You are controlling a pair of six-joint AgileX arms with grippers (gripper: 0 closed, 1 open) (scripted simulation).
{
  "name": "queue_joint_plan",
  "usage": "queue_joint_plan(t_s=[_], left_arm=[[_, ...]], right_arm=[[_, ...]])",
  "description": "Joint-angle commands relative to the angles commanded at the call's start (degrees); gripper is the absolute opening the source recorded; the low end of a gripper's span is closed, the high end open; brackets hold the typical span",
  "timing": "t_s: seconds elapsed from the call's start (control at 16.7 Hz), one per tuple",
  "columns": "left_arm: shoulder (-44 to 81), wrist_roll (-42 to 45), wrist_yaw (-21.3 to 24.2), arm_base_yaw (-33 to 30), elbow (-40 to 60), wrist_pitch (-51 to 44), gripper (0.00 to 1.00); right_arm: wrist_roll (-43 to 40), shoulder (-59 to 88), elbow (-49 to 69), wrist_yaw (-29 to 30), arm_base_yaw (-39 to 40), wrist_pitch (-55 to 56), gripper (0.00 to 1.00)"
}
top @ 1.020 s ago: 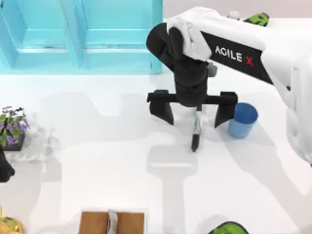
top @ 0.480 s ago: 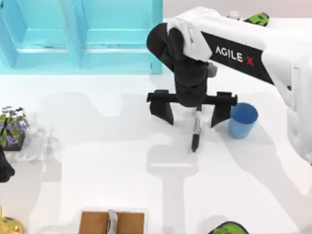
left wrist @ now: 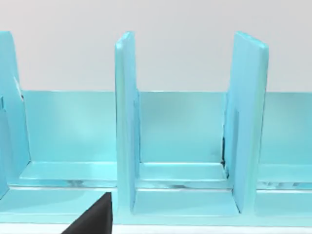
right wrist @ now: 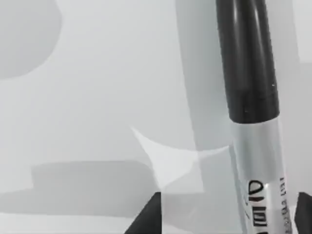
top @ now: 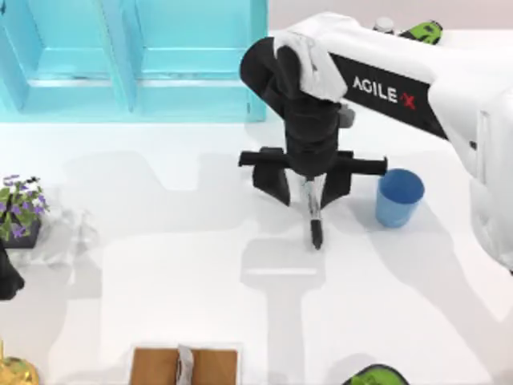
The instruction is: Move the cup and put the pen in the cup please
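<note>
right fingers (top: 304, 186) straddle the pen (top: 314, 218) (cup (top: 398, 197) just beside).

**Surfaces as I see them from the console**

The pen (top: 315, 216) looks like smooth plastic: a glossy black cap with a bright streak along it, and a satin grey-white band printed in black. The cup (top: 398, 197) reads as plain matt blue plastic. My right arm's fingers (top: 273, 181) are matt black, and its casing is smooth white with a black panel. The tabletop (top: 200, 265) is smooth, flat white. The turquoise shelf (left wrist: 185, 146) has a faintly glossy, plastic-like sheen.
</note>
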Motion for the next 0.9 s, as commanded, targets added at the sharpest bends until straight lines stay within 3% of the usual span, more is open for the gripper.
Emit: queue_joint_plan(t_s=[0.12,0.66,0.9], left_arm=[[0.00,0.00,0.00,0.00,0.00,0.00,1.00],[0.00,0.00,0.00,0.00,0.00,0.00,1.00],[0.00,0.00,0.00,0.00,0.00,0.00,1.00]], right_arm=[[0.00,0.00,0.00,0.00,0.00,0.00,0.00],[1.67,-3.06,1.82,-2.17,0.74,0.30,0.00],[4.04,-9.65,-3.66,-2.19,2.74,-1.52,0.00]])
